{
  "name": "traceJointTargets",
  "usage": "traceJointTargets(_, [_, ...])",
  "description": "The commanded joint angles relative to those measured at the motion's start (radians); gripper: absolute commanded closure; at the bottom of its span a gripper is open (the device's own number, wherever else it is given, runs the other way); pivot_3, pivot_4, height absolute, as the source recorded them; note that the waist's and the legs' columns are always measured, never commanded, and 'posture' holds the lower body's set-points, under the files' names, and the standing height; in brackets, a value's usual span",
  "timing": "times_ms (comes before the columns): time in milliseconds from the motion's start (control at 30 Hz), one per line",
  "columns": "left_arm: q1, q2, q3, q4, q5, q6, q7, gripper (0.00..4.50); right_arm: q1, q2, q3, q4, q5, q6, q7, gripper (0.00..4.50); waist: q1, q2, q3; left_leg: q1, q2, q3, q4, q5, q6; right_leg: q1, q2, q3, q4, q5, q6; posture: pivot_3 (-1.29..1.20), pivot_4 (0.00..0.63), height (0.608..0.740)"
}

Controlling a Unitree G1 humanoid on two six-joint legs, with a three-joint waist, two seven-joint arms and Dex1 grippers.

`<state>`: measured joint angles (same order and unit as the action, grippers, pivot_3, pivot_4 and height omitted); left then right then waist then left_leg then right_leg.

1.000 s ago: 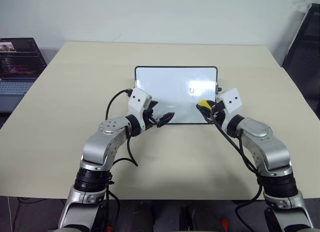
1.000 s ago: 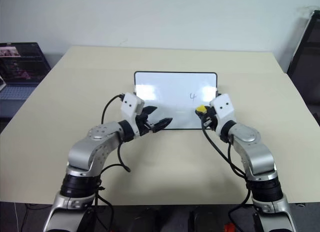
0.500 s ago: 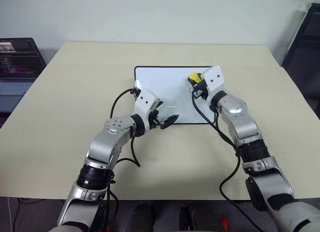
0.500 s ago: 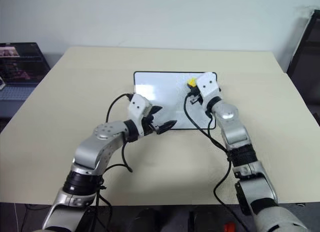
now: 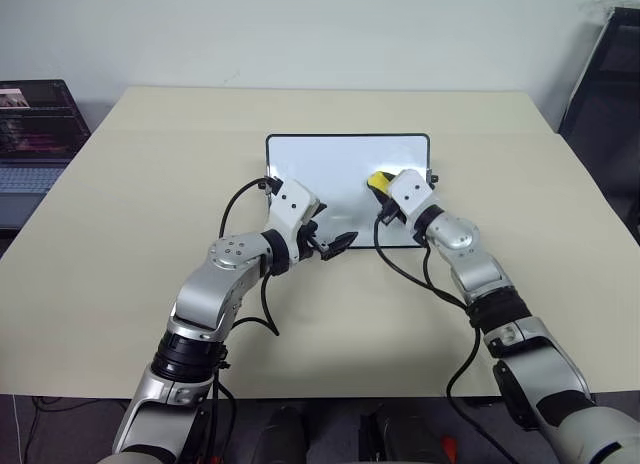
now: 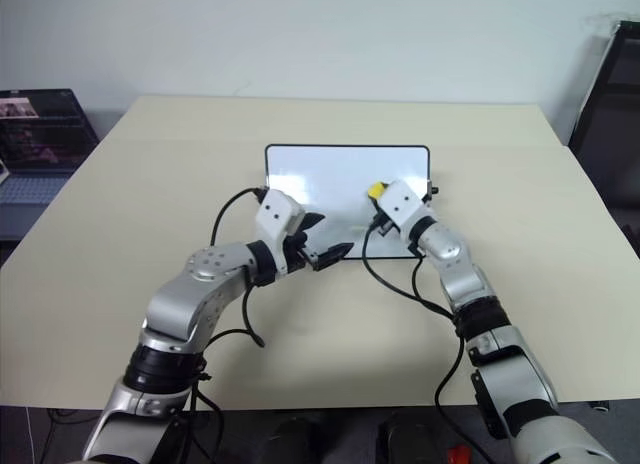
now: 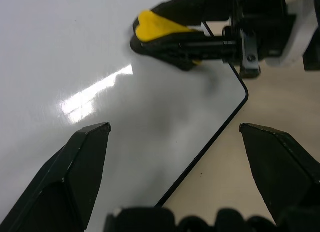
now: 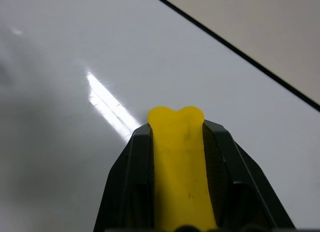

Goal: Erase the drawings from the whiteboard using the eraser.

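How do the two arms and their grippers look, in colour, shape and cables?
Both arms have rounded silver-grey shells with black joints. Each wrist ends in a boxy white block with small dark dots. The left gripper and right gripper each have two black, pointed fingers. Loose black cables loop from each wrist along the forearm.

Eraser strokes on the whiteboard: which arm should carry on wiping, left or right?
Right. The right gripper is shut on the yellow eraser, over the whiteboard. The left gripper has open, empty jaws at the board's near edge.
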<state>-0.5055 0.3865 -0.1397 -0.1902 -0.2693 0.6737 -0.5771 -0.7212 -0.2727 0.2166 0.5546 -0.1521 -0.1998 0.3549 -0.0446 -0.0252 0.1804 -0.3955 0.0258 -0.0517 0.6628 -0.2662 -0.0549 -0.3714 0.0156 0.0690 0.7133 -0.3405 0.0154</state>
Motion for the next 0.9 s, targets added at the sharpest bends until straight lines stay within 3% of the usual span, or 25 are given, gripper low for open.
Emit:
traceJointTargets(33, [-0.008,-0.005,0.017,-0.040,-0.010,0.000,0.006,0.00,0.024,-0.003,0.007,0.041,-0.029,-0.001,-0.003,3.51,-0.004,0.000,0.000,0.001,0.000,0.000,0.000,0.000,0.000,0.001,0.000,0.000,0.000,0.000,0.000,0.00,0.150,0.740])
traceJointTargets(367, [-0.003,-0.018,0.018,-0.057,-0.019,0.022,0.015,0.00,-0.077,0.011,-0.075,0.058,-0.018,0.097,-0.139,3.51,-0.006,0.000,0.000,0.001,0.000,-0.001,0.001,0.001,0.000,0.002,0.000,0.000,0.001,0.001,0.001,0.00,0.150,0.740])
traceJointTargets(567, [0.006,-0.016,0.023,-0.063,-0.024,0.022,0.019,0.00,-0.043,0.009,-0.044,-0.003,-0.011,0.197,-0.044,3.51,-0.007,0.000,0.000,0.001,0.000,-0.001,0.001,0.001,0.000,0.002,0.000,0.000,0.001,0.001,0.001,0.00,0.150,0.740])
traceJointTargets(767, [0.012,-0.015,0.030,-0.062,-0.023,0.018,0.021,0.00,0.083,-0.018,0.015,-0.146,-0.006,0.445,0.134,3.51,-0.011,-0.001,-0.001,0.003,0.000,-0.001,0.000,0.001,0.000,0.003,0.000,0.000,0.001,0.001,0.001,0.00,0.150,0.740])
traceJointTargets(900, [0.016,-0.016,0.031,-0.062,-0.022,0.017,0.020,0.00,0.120,-0.034,0.043,-0.222,-0.017,0.503,0.179,3.51,-0.012,-0.001,-0.001,0.016,0.000,-0.001,-0.001,0.001,0.000,0.016,0.000,0.000,-0.001,0.001,0.001,0.00,0.150,0.740])
